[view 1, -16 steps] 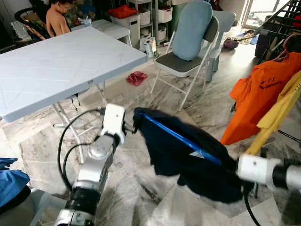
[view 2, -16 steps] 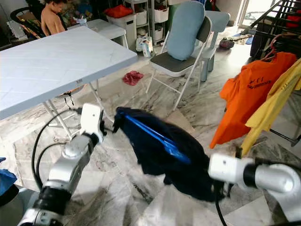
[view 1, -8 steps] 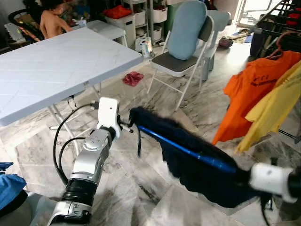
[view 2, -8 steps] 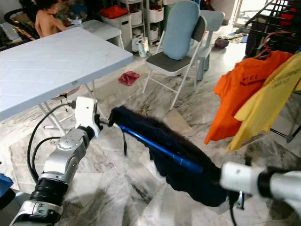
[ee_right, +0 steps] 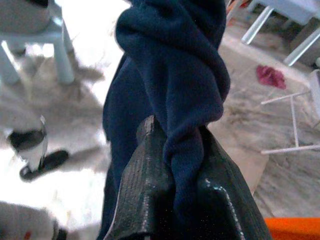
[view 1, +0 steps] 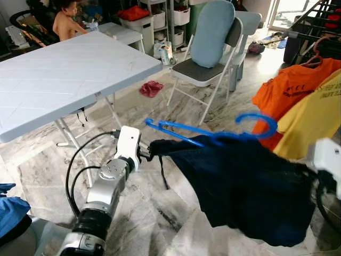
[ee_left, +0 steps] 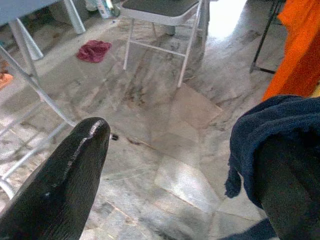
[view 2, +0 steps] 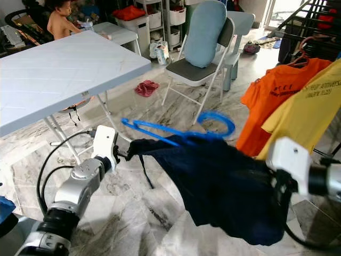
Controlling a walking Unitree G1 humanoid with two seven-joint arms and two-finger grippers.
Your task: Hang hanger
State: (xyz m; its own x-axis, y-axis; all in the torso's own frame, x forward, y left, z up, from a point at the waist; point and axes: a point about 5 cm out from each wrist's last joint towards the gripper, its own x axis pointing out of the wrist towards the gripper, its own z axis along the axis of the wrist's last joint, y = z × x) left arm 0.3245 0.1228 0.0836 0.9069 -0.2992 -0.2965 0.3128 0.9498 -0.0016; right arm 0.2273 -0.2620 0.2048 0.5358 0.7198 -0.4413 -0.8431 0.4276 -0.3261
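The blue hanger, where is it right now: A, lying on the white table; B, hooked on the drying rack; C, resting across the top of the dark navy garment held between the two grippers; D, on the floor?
C: the blue hanger lies along the navy garment, stretched between the left gripper and right gripper.

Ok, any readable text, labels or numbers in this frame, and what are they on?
Orange shirt: dark chest print, too blurred to read.
Yellow shirt: dark print line, too blurred to read.
Carton beside the chair: label too small to read.
Nothing else carries legible text.
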